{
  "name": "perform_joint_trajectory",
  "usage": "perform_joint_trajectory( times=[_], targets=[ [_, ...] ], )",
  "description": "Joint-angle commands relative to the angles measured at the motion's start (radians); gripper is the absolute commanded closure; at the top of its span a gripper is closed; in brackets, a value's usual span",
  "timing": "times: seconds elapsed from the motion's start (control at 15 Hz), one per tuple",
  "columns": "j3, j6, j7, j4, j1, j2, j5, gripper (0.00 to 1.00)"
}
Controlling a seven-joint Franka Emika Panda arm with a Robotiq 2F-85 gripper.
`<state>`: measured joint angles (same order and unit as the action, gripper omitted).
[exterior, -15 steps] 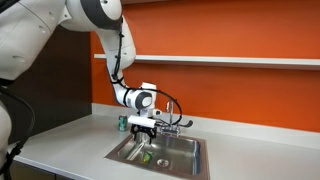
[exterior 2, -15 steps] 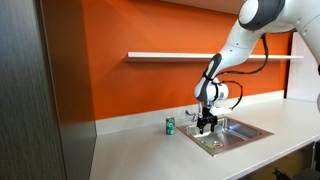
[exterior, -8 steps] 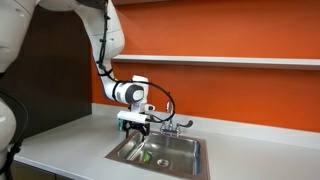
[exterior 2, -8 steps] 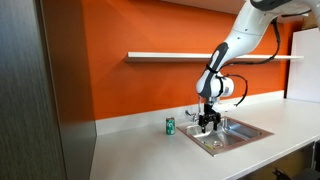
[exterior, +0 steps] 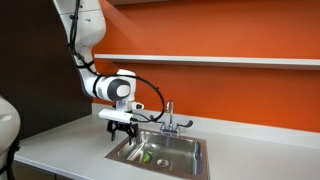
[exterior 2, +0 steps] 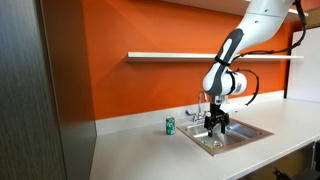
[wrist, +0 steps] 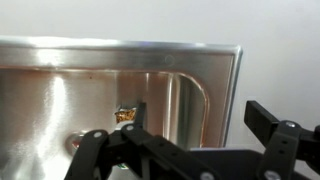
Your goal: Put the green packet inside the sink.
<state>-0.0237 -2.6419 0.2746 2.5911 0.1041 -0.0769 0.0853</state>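
Note:
The green packet (exterior: 146, 156) lies as a small green patch on the floor of the sink (exterior: 186, 165), near its left side. The sink is a stainless steel basin set in the grey counter; it also shows in an exterior view (exterior 2: 244, 137) and fills the left and lower part of the wrist view (wrist: 120, 60). My gripper (exterior: 121, 130) hangs just above the sink's left rim, open and empty. In the wrist view the two fingers (wrist: 205, 118) stand wide apart over the basin's corner with nothing between them. The gripper also shows in an exterior view (exterior 2: 215, 126).
A chrome faucet (exterior: 168, 118) stands at the back of the sink. An upright green can (exterior 2: 170, 125) stands on the counter beside the sink. An orange wall with a white shelf (exterior: 220, 60) runs behind. Grey counter (exterior: 60, 150) spreads on both sides.
The arm has swung away from the middle of the sink toward its left rim, with the gripper open throughout. The green packet has stayed in the basin.

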Motion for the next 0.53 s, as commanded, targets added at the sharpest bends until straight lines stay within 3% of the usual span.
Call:
perform_joint_trajectory(
  times=[0.0, 0.33, 0.4, 0.47],
  targets=[
    [0.010, -0.017, -0.060, 0.136, -0.038, 0.140, -0.014, 0.00],
    [0.014, -0.008, -0.097, 0.238, -0.067, 0.241, -0.010, 0.00],
    [0.023, 0.000, -0.064, 0.179, -0.068, 0.166, -0.005, 0.00],
    [0.026, 0.000, -0.066, 0.189, -0.073, 0.176, -0.005, 0.00]
  ],
)
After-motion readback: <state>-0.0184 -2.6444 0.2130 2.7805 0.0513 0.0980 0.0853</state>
